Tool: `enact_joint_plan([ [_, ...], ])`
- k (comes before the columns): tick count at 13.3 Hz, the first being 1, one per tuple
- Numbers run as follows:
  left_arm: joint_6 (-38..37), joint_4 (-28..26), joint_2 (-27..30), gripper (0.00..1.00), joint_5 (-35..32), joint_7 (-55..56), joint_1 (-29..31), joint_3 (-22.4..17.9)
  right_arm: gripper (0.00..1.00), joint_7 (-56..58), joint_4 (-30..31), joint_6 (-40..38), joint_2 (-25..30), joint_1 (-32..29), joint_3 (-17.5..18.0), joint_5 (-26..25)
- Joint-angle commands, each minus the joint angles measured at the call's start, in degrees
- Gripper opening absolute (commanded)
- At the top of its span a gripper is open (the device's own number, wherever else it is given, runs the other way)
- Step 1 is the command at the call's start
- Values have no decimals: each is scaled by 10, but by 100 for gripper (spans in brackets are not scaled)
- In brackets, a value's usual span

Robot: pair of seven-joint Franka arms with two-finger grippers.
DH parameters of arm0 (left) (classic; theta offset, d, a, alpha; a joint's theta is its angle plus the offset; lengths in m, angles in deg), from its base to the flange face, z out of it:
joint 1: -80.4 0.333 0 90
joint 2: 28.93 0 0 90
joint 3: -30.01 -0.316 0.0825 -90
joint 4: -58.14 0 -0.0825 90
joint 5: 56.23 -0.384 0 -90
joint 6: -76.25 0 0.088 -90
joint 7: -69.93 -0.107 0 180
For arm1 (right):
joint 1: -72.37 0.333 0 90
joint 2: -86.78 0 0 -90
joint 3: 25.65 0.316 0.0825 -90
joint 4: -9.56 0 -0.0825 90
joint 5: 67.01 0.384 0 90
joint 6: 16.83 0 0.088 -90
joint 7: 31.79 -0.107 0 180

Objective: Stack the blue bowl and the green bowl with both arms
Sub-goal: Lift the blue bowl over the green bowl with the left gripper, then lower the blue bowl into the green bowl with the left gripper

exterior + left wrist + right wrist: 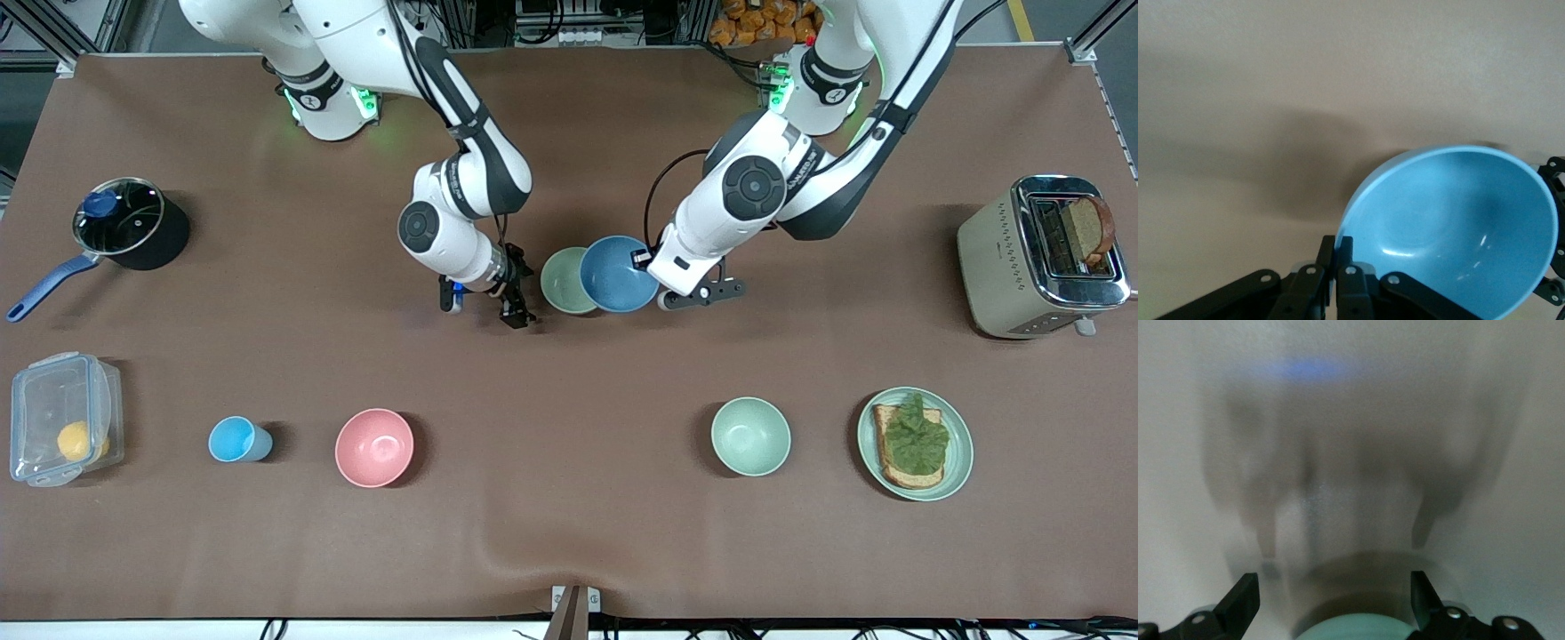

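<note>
The left gripper (647, 263) hangs over the middle of the table (569, 533), its fingers (1337, 257) clenched on the rim of the blue bowl (619, 274). The bowl is held up, tilted, and overlaps the edge of a green bowl (564, 281) that sits on the table just beside it, toward the right arm's end. In the left wrist view the blue bowl (1458, 227) fills the lower part of the picture, its rim pinched between the two black fingers.

The right gripper (484, 302) is low over the table next to that green bowl, on the side toward the right arm's end; its fingers (1238, 603) are spread apart and grasp nothing. In the right wrist view the pale green rim of the bowl (1358, 628) shows between them.

Along the table edge nearest the front camera stand, from the right arm's end: a clear lidded box (62, 418) with a yellow fruit (75, 440) inside, a light-blue cup (235, 439), a pink bowl (374, 447), a second green bowl (750, 436), and a green plate (958, 462) carrying toast (889, 462) topped with lettuce (916, 437). A black pot (133, 222) with a blue handle and glass lid sits near the right arm's end of the table. A toaster (1031, 258) with a slice of bread (1086, 227) in its slot stands at the left arm's end.
</note>
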Motion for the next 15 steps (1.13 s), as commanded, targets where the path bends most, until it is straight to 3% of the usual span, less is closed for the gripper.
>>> enact_joint_plan([
  [1,32,-10,-5,0,6,32,-21,0,100,4,-1,3,0,-2,0,16],
  [6,79,-10,-55,0,-64,99,-48,-1,100,4,-1,7,0,-2,0,39],
  [15,128,-10,-95,0,-67,119,-74,-8,100,4,-2,0,3,-2,0,40],
])
